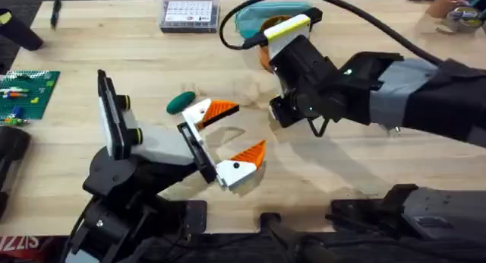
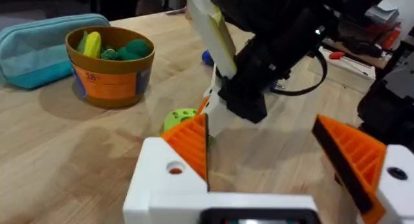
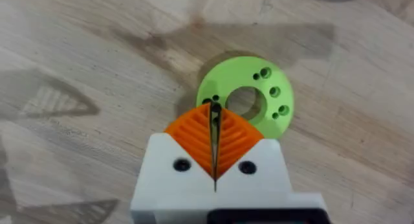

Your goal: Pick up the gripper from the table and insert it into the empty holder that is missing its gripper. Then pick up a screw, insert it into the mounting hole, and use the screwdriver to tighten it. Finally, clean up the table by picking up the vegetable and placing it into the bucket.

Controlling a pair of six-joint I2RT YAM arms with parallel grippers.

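Observation:
My right gripper point(image 3: 215, 112) is shut, its orange pads pressed on a thin dark screw point(image 3: 214, 109) whose tip sits at the rim of the lime-green disc point(image 3: 249, 98). The right arm point(image 1: 319, 84) reaches over the table's middle. Close beside it, my left gripper point(image 1: 241, 130) stands open and empty, its orange pads point(image 2: 194, 146) wide apart. The dark green vegetable point(image 1: 181, 102) lies on the table point(image 1: 152, 58) just behind the left gripper. The orange bucket point(image 2: 110, 72) holds green and yellow toys. A bit of blue point(image 2: 206, 56) peeks out behind the right arm.
A teal oval case point(image 2: 35, 46) lies beside the bucket. A clear parts box point(image 1: 190, 12) stands at the back. At the left edge sit a green brick plate point(image 1: 29, 92) and a dark marker point(image 1: 55, 14). Clutter fills the far right corner point(image 1: 456, 12).

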